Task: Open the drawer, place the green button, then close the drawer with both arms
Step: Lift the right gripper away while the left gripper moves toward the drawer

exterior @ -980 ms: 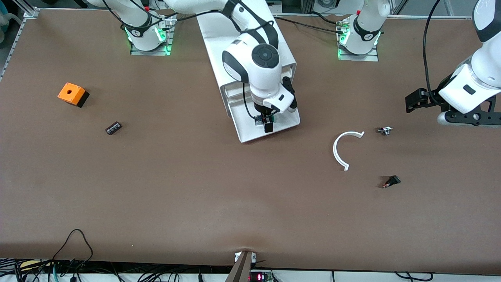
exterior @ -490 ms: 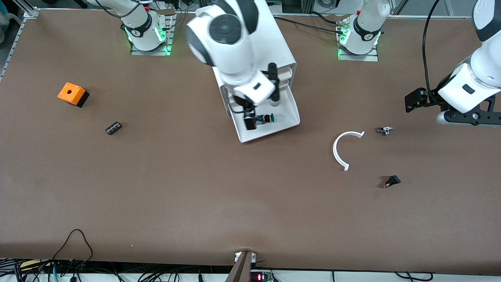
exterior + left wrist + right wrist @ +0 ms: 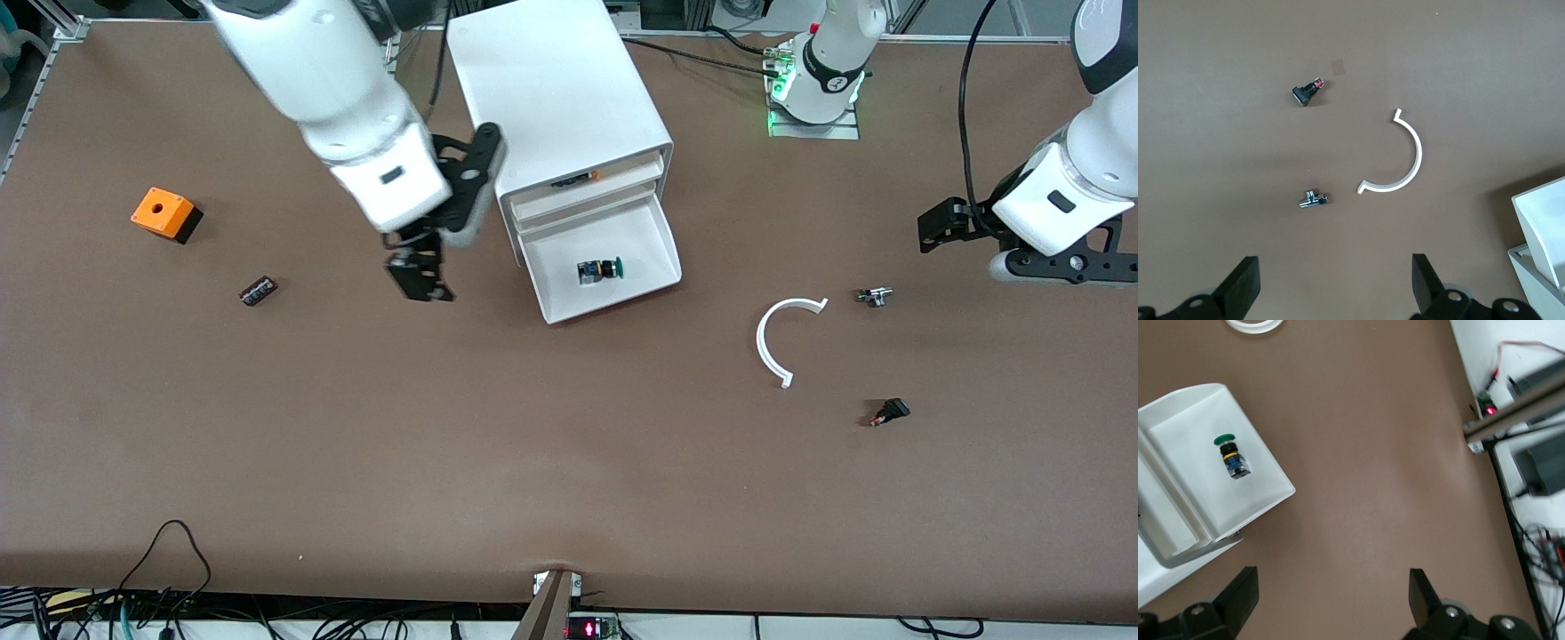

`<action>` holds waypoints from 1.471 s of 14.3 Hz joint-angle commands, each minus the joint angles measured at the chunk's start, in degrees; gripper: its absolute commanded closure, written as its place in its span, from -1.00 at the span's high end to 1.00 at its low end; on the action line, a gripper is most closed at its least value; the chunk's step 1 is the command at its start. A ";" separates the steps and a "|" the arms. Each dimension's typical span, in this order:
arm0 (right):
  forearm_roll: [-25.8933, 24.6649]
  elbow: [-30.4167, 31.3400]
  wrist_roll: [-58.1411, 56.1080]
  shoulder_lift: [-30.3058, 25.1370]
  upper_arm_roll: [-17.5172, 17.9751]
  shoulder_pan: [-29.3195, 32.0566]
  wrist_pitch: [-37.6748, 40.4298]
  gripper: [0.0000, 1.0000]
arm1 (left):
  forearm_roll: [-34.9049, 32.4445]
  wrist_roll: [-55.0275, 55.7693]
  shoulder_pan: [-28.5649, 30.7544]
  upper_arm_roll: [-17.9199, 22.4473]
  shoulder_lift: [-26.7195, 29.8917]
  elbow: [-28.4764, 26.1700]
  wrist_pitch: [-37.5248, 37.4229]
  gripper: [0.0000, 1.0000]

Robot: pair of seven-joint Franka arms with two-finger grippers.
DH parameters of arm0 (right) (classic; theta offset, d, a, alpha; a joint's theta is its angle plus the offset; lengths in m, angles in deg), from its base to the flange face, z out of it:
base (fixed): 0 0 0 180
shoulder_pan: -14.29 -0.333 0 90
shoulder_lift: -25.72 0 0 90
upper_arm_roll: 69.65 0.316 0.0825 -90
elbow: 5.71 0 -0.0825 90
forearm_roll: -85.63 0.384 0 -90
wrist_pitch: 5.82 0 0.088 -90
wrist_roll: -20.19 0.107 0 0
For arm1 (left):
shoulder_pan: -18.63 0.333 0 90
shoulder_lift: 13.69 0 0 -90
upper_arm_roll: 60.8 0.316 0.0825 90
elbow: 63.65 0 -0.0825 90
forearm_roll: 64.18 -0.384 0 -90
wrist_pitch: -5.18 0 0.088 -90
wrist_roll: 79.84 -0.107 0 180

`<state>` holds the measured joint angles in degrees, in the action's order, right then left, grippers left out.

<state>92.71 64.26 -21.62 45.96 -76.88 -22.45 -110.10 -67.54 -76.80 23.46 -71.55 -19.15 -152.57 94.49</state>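
We see the button (image 3: 601, 269) lying on its side in the pulled-out drawer (image 3: 653, 258) of the white cabinet (image 3: 556, 89). Our right gripper (image 3: 418, 277), fingers spread wide and empty, hangs over bare table beside the cabinet, toward the right arm's end. Our left gripper (image 3: 933, 229), also wide and empty, waits above the table near a small metal fitting (image 3: 874, 296) and a white arc (image 3: 782, 338).

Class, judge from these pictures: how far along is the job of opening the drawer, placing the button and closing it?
Done: the drawer is open and the button lies in it. In hand: nothing; the right gripper, open, is over the table beside the cabinet. The left gripper, open, waits. Left: closing the drawer.
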 commanded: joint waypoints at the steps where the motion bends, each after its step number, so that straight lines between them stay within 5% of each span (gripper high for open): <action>1: 0.48 0.95 9.96 -2.92 -0.06 0.78 0.65 1.00 | 1.16 3.36 -0.17 -0.59 -0.51 0.59 -0.98 1.00; 8: 0.91 2.36 27.38 -4.25 0.82 15.60 3.62 1.00 | 1.16 28.82 -6.48 -2.52 -11.30 0.50 13.15 1.00; 12: -0.05 2.45 35.81 -3.81 5.82 25.73 9.08 1.00 | 0.28 39.75 -14.82 -2.35 -18.59 0.59 16.24 1.00; 15: -6.18 4.11 39.08 -3.81 5.74 26.10 10.93 1.00 | 0.98 45.03 -15.99 -2.70 -23.35 0.42 23.70 1.00; 21: -7.17 12.98 36.63 -8.90 1.26 29.60 10.41 1.00 | 0.20 54.97 -24.94 -2.61 -30.12 -0.55 31.36 1.00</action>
<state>86.05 71.61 16.19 41.60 -75.46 4.71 -99.34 -67.38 -24.50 0.70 -74.71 -47.76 -153.46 123.85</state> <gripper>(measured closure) 0.000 0.000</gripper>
